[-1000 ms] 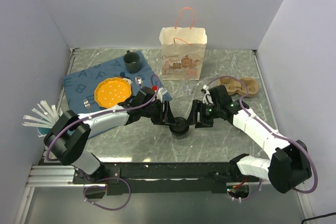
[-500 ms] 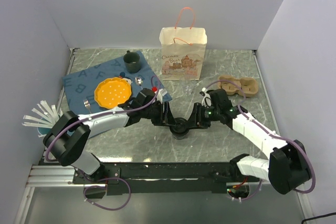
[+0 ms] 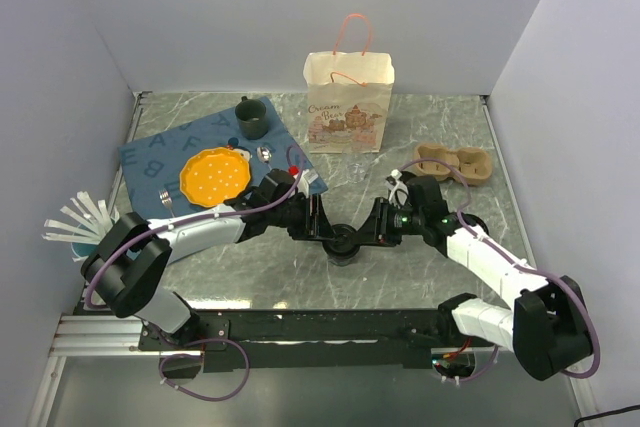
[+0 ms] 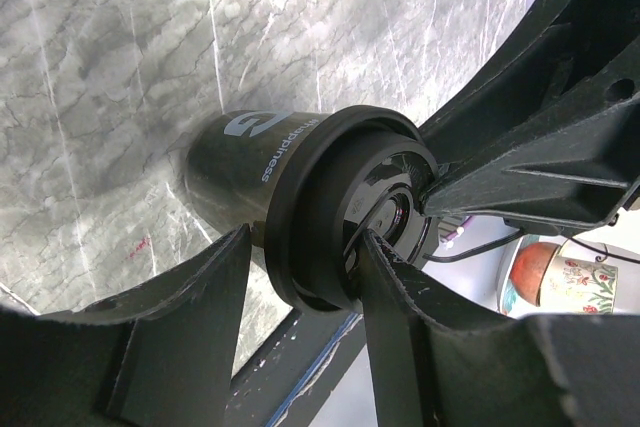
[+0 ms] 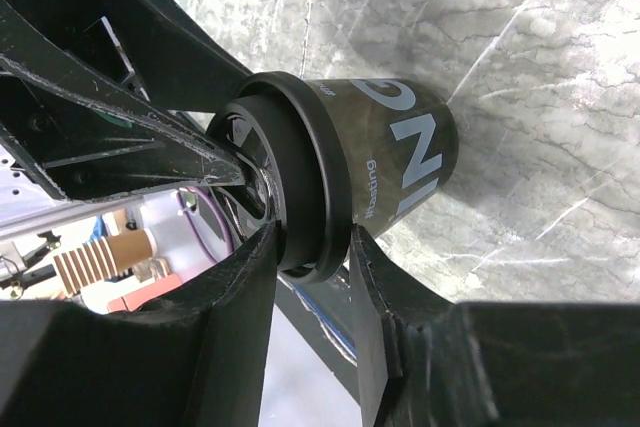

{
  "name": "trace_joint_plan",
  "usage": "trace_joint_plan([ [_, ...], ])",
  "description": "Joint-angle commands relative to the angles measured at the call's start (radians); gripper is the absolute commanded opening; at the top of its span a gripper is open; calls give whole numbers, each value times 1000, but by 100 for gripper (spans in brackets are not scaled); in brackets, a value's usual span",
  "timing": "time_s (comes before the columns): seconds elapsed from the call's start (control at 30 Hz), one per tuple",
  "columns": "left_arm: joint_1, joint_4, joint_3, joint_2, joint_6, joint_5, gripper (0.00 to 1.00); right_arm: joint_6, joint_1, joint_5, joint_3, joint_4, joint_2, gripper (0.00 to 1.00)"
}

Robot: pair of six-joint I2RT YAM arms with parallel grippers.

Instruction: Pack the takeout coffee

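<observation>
Cup: a dark takeout cup (image 3: 343, 242) stands upright on the marble table (image 3: 250, 272), centre of the scene, nearer than the paper bag (image 3: 349, 102).
Lid: a round black lid (image 4: 335, 209) sits on the cup's top.
Left gripper: the left gripper (image 3: 327, 234) reaches in from the left. In its wrist view, its fingers (image 4: 205, 317) press on either side of the lid's rim, grasping the cup at the top.
Right gripper: the right gripper (image 3: 366, 235) reaches in from the right. Its fingers (image 5: 385, 312) lie tight against both sides of the same rim and seem clamped on it, though the contact is partly hidden.
Cup print: pale lettering shows on the cup's side.
Pulp tray: the brown two-cup pulp tray (image 3: 455, 164) lies far right, well apart from the cup, both wells unfilled.
Left side: a dark green mug (image 3: 251, 118) and an orange plate (image 3: 214, 175) rest on a blue mat (image 3: 150, 152).
</observation>
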Motion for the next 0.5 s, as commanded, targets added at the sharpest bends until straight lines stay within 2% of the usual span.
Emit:
trace_joint_plan([
  [0.0,-7,-136,-45,38,49,-105,50,-42,-3,52,-14,-75,-12,34],
  [0.17,-7,-130,-50,39,47,-106,51,-36,-27,39,77,-161,-76,49],
  [0.33,-7,-132,-47,47,50,-105,51,-70,-50,53,129,-221,-82,50],
  [0.47,-7,-135,-45,55,50,-99,51,-77,-58,47,130,-212,-64,44],
])
